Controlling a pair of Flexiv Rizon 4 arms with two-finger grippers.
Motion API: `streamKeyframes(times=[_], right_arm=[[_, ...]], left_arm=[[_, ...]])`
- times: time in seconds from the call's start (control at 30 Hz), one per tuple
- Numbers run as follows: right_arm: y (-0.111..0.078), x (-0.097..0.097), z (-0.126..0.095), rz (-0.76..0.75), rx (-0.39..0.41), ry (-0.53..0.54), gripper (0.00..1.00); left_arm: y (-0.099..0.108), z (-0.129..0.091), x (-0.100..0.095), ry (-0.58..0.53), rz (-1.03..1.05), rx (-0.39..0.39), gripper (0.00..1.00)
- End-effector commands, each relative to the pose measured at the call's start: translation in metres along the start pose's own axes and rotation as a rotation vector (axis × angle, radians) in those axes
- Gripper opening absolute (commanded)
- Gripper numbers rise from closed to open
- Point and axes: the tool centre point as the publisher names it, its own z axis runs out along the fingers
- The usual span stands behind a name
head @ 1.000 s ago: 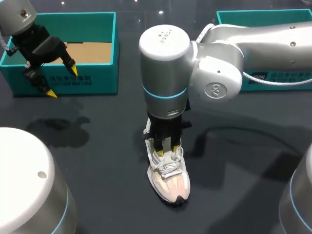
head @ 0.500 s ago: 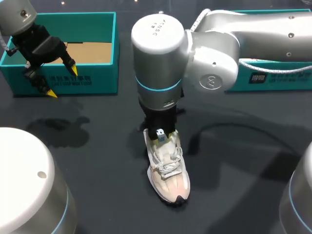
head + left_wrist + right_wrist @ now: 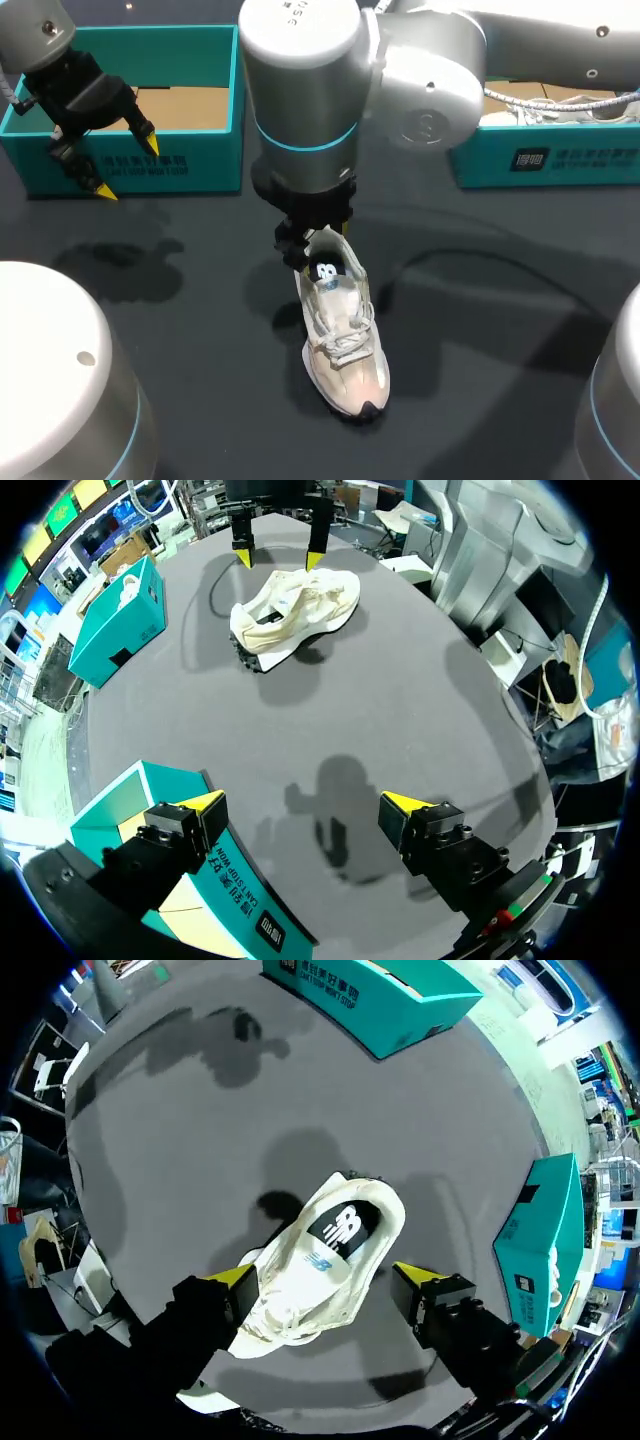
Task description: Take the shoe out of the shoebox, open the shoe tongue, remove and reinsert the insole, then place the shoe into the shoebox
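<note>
Head view shows the white shoe (image 3: 343,345) standing on its sole on the dark worktop (image 3: 480,330), toe towards us, between the left shoebox (image 3: 215,150) and the right shoebox (image 3: 560,160) and outside both. Our right gripper (image 3: 322,1275) hangs over its heel opening, fingers spread, gripping nothing. Our left gripper (image 3: 127,168) hovers at the left shoebox's front wall, fingers spread and empty.

A dark grey matte table (image 3: 500,350) carries soft, blurred shadows.
</note>
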Motion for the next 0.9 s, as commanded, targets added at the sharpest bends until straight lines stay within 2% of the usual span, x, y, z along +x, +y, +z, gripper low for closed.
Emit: streamKeyframes(times=[0.03, 0.3, 0.37, 0.47, 0.5, 0.87, 0.9], right_arm=[[-0.005, -0.006, -0.005, -0.228, -0.045, 0.041, 1.00], [-0.005, -0.006, -0.005, -0.228, -0.045, 0.041, 1.00], [0.002, -0.012, -0.002, -0.314, -0.005, 0.034, 1.00], [0.011, -0.021, -0.004, -0.525, -0.030, 0.104, 1.00], [0.013, -0.026, -0.005, -0.507, -0.023, 0.123, 1.00], [0.013, -0.026, -0.005, -0.507, -0.023, 0.123, 1.00], [0.014, -0.030, -0.001, -0.493, -0.004, 0.097, 1.00]], left_arm=[[0.000, 0.000, 0.000, 0.002, 0.000, -0.002, 1.00], [0.000, 0.000, 0.000, 0.002, 0.000, -0.002, 1.00], [0.000, 0.000, 0.000, 0.002, 0.000, -0.002, 1.00], [0.000, 0.000, 0.000, 0.002, 0.000, -0.002, 1.00], [0.000, 0.000, 0.000, 0.002, 0.000, -0.002, 1.00], [0.000, 0.000, 0.000, 0.002, 0.000, -0.002, 1.00], [0.000, 0.000, 0.000, 0.002, 0.000, -0.002, 1.00]])
